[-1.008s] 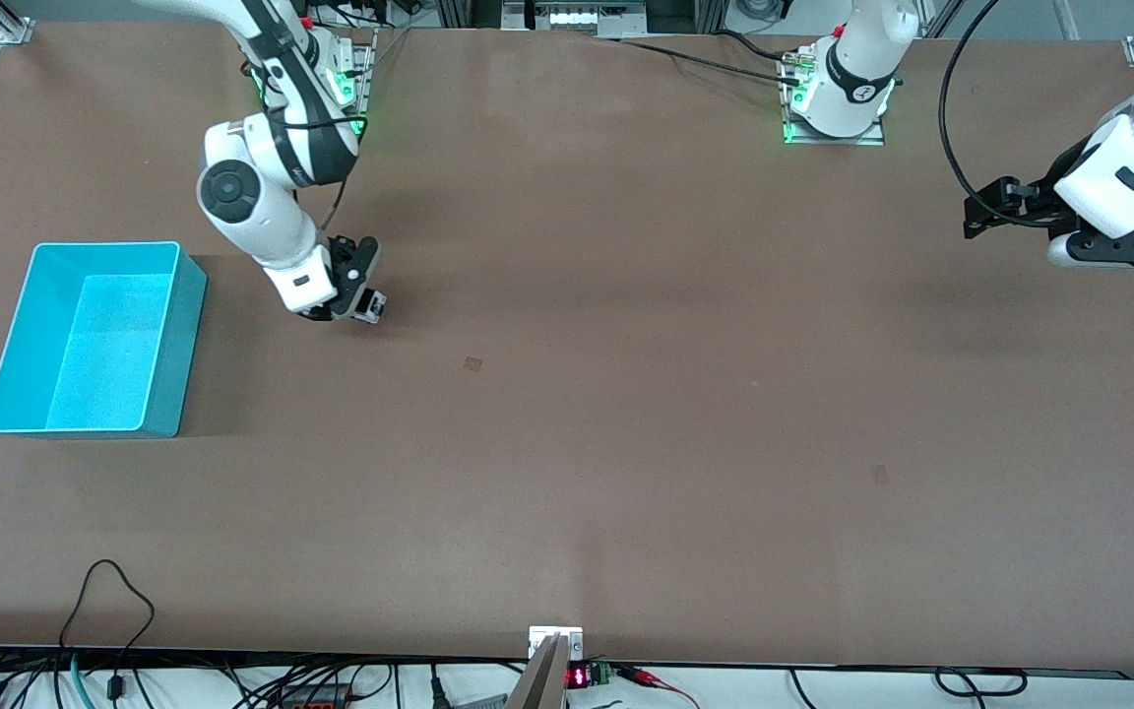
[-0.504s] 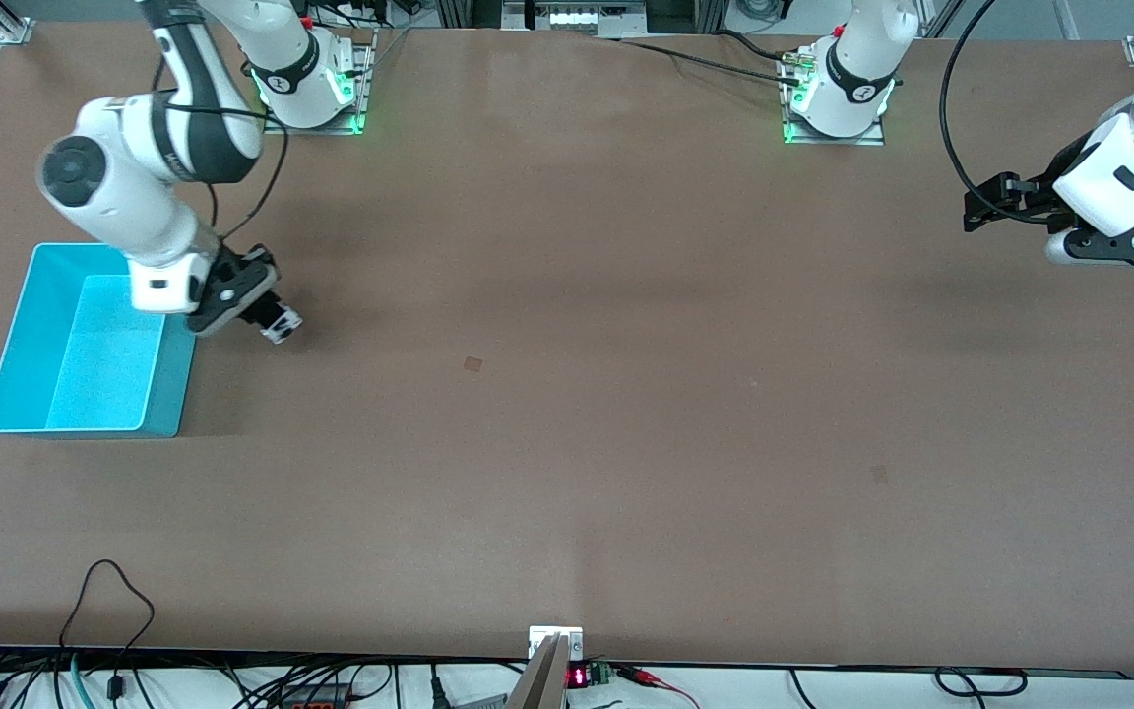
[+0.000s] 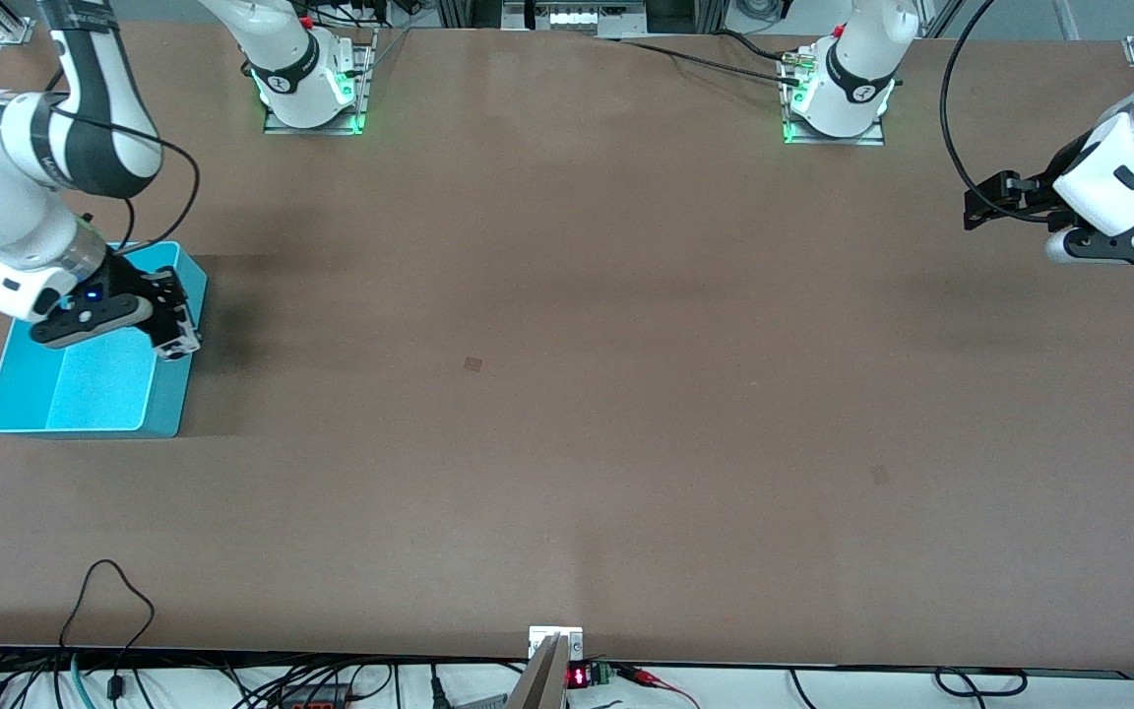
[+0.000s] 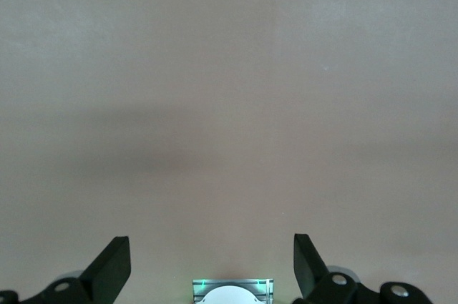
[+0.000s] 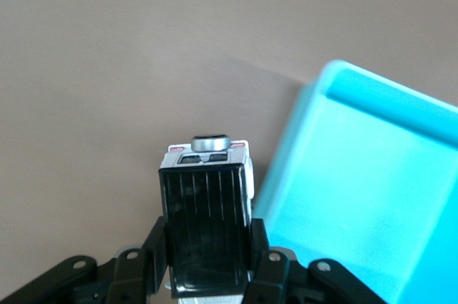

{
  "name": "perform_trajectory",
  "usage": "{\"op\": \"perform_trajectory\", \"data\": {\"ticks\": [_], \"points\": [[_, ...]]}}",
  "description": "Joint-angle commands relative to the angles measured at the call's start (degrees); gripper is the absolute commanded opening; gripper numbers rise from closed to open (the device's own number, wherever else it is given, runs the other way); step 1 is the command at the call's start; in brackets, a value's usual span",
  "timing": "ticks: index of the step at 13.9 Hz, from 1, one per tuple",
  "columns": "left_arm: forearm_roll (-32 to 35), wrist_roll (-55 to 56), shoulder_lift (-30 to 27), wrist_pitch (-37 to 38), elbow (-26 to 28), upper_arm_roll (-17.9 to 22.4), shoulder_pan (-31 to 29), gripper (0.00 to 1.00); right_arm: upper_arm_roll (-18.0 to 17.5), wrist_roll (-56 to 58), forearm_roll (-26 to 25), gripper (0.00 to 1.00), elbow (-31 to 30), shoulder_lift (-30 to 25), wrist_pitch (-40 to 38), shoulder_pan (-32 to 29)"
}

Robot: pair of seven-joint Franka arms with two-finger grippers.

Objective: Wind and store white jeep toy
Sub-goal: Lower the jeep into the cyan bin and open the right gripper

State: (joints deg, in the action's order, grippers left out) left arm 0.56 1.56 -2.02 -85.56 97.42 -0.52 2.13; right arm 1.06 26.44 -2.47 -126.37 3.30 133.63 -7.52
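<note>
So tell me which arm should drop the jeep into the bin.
Right. The right gripper is shut on the white jeep toy, held over the rim of the turquoise bin. The left gripper waits open over bare table at the left arm's end.

A robotics lab: two white robot arms are bolted on metal base plates (image 3: pixel 311 118) with green status lights along the top of the frame, over a broad bare brown table (image 3: pixel 626 443). Loose cables (image 3: pixel 114 601) and a small red digital readout (image 3: pixel 577 676) line the bottom edge, and aluminium framing shows at the upper corners.
</note>
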Motion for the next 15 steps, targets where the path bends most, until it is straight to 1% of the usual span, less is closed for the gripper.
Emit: {"op": "perform_trajectory", "data": {"ticks": [1, 2, 3, 5, 9, 14, 15], "points": [[-0.56, -0.50, -0.53, 0.66, -0.39, -0.09, -0.20, 1.00, -0.97, -6.30, -4.29, 0.00, 2.00, 1.71, -0.47, -3.80], [-0.56, -0.50, -0.53, 0.66, -0.39, -0.09, -0.20, 1.00, -0.97, -6.49, -4.30, 0.00, 2.00, 2.06, -0.13, -5.30], [-0.56, -0.50, -0.53, 0.66, -0.39, -0.09, -0.20, 1.00, -0.97, -6.58, -4.21, 0.00, 2.00, 3.54, 1.10, -7.40], [-0.56, -0.50, -0.61, 0.83, -0.39, -0.09, -0.20, 1.00, -0.97, -5.71, -4.65, 0.00, 1.74, 6.27, 5.05, -12.15], [-0.56, -0.50, -0.61, 0.92, -0.39, -0.01, -0.20, 1.00, -0.97, -5.79, -4.39, 0.00, 1.65, 11.10, 8.74, -15.76], [-0.65, -0.50, -0.70, 1.01, -0.47, -0.09, -0.20, 1.00, -1.06, -5.79, -4.30, 0.00, 1.65, 15.33, 10.51, -17.44], [-0.65, -0.50, -0.70, 1.01, -0.48, -0.01, -0.20, 1.00, -1.06, -5.79, -4.30, 0.05, 1.56, 15.42, 10.51, -17.53]]}}
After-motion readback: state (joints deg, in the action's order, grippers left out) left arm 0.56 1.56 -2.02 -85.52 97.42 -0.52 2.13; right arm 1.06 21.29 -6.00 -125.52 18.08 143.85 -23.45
